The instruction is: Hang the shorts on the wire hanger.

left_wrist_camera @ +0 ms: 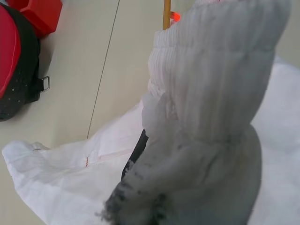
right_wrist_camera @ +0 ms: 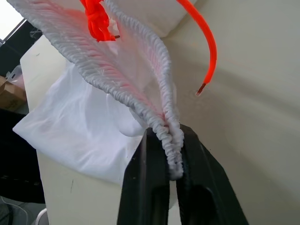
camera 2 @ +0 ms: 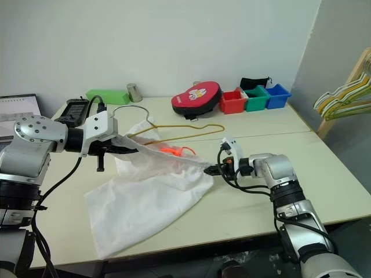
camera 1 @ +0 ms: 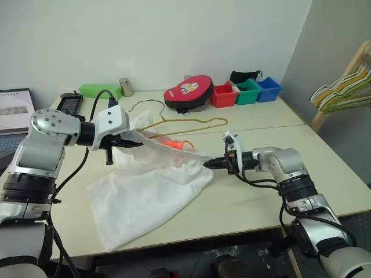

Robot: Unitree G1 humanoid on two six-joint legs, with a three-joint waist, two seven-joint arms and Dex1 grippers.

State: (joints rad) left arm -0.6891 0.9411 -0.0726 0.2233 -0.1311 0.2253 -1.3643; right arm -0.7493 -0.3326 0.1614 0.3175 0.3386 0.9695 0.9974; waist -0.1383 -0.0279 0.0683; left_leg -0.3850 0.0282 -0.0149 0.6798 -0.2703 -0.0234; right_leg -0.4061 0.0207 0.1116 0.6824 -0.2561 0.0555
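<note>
Both grippers are clamped on the shorts' (camera 1: 148, 191) waistband: left gripper (camera 1: 128, 141) mid-left, right gripper (camera 1: 210, 164) at centre. Looks like they're stretching it open for the wire hanger (camera 1: 191, 124) lying just behind.

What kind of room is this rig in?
Probably a lab or office test space, not a home: plain white walls, a pale worktable with a laptop at its edge, small red, green and blue bins lined up at the back, and a bunch of hangers staged alongside.
</note>
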